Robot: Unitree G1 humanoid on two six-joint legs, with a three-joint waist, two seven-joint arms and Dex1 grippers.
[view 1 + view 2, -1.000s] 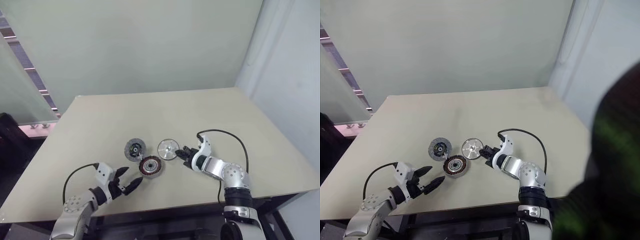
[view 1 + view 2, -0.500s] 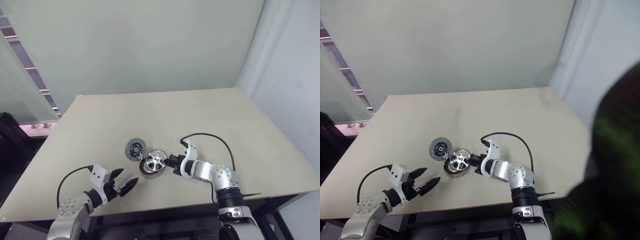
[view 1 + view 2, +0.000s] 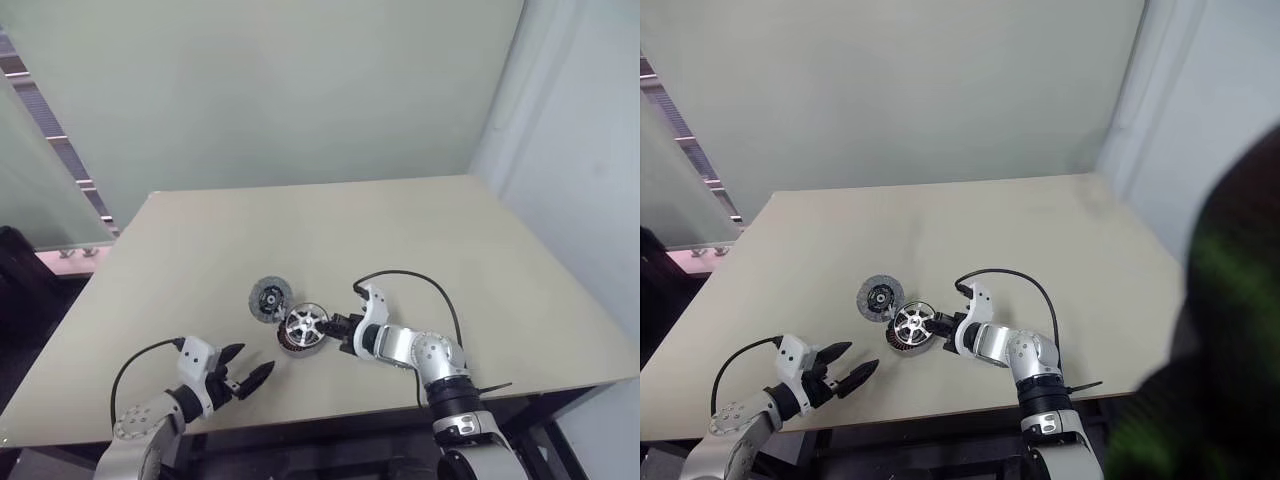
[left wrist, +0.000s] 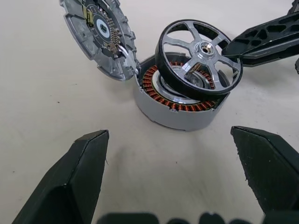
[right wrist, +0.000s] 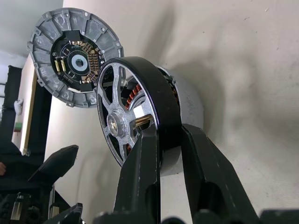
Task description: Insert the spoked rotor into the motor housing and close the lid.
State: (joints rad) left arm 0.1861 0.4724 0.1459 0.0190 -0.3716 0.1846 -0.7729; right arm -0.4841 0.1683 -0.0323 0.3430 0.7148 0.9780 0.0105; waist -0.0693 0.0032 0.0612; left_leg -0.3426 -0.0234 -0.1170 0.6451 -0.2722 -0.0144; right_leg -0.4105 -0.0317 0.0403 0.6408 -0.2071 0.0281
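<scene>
My right gripper [image 3: 338, 327] is shut on the rim of the spoked rotor [image 3: 305, 322], a shiny silver wheel with a dark outer band. The rotor [image 4: 198, 58] hangs tilted over the open top of the motor housing [image 4: 177, 109], whose copper windings show beneath it. The lower edge of the rotor [image 5: 126, 116] sits at the housing's rim [image 5: 187, 100]. The lid [image 3: 269, 297], a grey disc with a dark centre, lies just beyond the housing on its left side, against it. My left gripper [image 3: 248, 375] stands open near the table's front edge, short of the housing, holding nothing.
The parts sit on a beige table [image 3: 450, 230] whose front edge runs close below both grippers. A black cable [image 3: 420, 280] loops over the right forearm. A pale wall stands behind the table.
My right gripper has carried the rotor to the left, from beside the housing to over it, and lowered it onto the rim. The left gripper has stayed open and barely shifted.
</scene>
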